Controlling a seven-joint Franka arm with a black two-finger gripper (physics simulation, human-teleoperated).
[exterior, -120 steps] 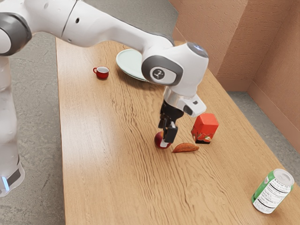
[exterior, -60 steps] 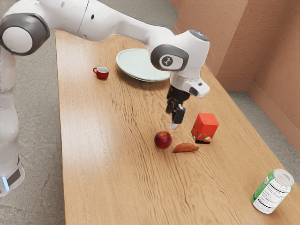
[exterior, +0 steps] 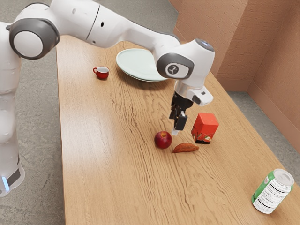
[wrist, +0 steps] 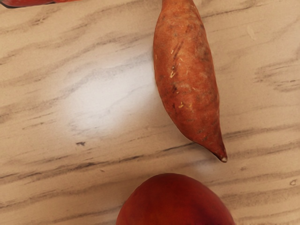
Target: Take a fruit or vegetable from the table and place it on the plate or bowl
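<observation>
Plainly, the apple (exterior: 163, 139) lies on the tabletop (exterior: 103, 154) near the frame's centre, just beside the sweet potato (exterior: 186, 148) and well apart from the plate (exterior: 136, 63) at the upper middle, so the task's placing is not yet done. The claw (exterior: 177, 130) hangs just above these 2, between the apple and the red box (exterior: 205, 127), probably to line up a descent. Whether it stands apart or together I cannot tell from this side angle.

a small red handled cup (exterior: 101, 72) sits well apart from a red cardboard box (exterior: 205, 127), and a green-and-white labelled can (exterior: 273, 191) stands farther toward the exterior view's right.
</observation>
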